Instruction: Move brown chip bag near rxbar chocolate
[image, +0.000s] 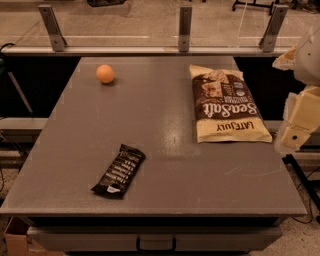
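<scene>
The brown chip bag (225, 104) lies flat on the grey table (165, 150) at the back right, its dark centre reading "Sea Salt" and its cream end toward me. The rxbar chocolate (119, 170), a slim black bar with white text, lies at the front left, well apart from the bag. My gripper (296, 135) hangs on the cream-coloured arm at the right edge of the view, just right of the bag and off the table's side. It holds nothing that I can see.
An orange ball (105, 74) sits at the table's back left. A rail with metal posts (185, 30) runs behind the table. A drawer handle (156, 244) shows under the front edge. Cables and a cardboard box lie on the floor.
</scene>
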